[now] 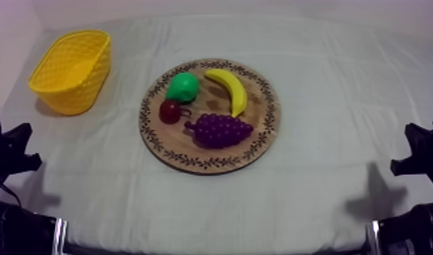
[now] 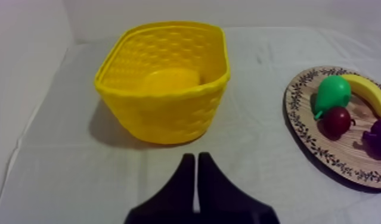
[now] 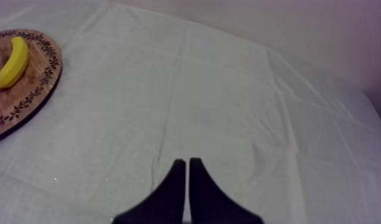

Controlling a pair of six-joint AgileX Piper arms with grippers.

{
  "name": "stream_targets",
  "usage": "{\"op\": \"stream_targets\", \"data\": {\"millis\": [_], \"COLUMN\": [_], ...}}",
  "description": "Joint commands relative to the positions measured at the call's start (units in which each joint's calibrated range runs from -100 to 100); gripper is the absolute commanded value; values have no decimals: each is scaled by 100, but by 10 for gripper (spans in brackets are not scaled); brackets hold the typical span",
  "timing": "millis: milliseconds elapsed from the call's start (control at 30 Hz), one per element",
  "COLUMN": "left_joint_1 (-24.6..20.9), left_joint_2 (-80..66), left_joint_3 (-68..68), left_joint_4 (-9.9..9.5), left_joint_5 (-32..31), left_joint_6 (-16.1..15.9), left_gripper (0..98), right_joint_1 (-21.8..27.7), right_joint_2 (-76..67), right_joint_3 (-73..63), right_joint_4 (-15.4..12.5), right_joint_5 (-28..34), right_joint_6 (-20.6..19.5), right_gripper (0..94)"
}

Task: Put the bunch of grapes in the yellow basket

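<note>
The purple bunch of grapes (image 1: 219, 129) lies on the front part of the round wooden board (image 1: 267, 132) in the middle of the table, beside a small red fruit (image 1: 170, 111), a green pear (image 1: 183, 87) and a banana (image 1: 229, 90). The yellow basket (image 1: 72, 70) stands empty at the far left. My left gripper (image 2: 196, 159) is shut on nothing and hangs over the cloth in front of the basket (image 2: 166, 83), with the board (image 2: 300, 128) off to its side. My right gripper (image 3: 187, 164) is shut too, over bare cloth away from the board (image 3: 31, 95).
Both arms sit low at the table's front corners, the left arm (image 1: 9, 159) and the right arm (image 1: 422, 159). Bare cloth lies between basket and board, with more to the board's right. A wall closes the back.
</note>
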Motion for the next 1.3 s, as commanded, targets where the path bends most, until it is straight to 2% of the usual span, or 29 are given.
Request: {"op": "stream_targets", "data": {"millis": [0,233,600,767,833,933,1100,1267], "left_joint_1": [-1,50,915,1068,1086,1174,1405,1632], "left_joint_2": [0,0,0,0,0,25,394,1048], "left_joint_3": [5,5,5,5,12,54,33,-131], "left_joint_4": [-2,-2,-2,-2,-6,-131,-327,-432], "left_joint_5": [2,2,2,2,-31,-232,-385,-401], "left_joint_6": [-2,-2,1,-2,-198,-479,-596,-666], "left_gripper": [0,0,0,0,0,0,0,0], "right_joint_1": [2,2,2,2,2,2,2,2], "right_joint_2": [0,0,0,0,0,0,0,0], "right_joint_3": [-4,-4,-4,-4,-4,-4,-4,-4], "right_joint_4": [3,3,3,3,3,3,3,3], "right_joint_5": [0,0,0,0,0,0,0,0], "right_joint_6": [0,-1,-2,-2,-1,-2,-3,-4], "right_gripper": [3,3,3,3,3,3,3,3]}}
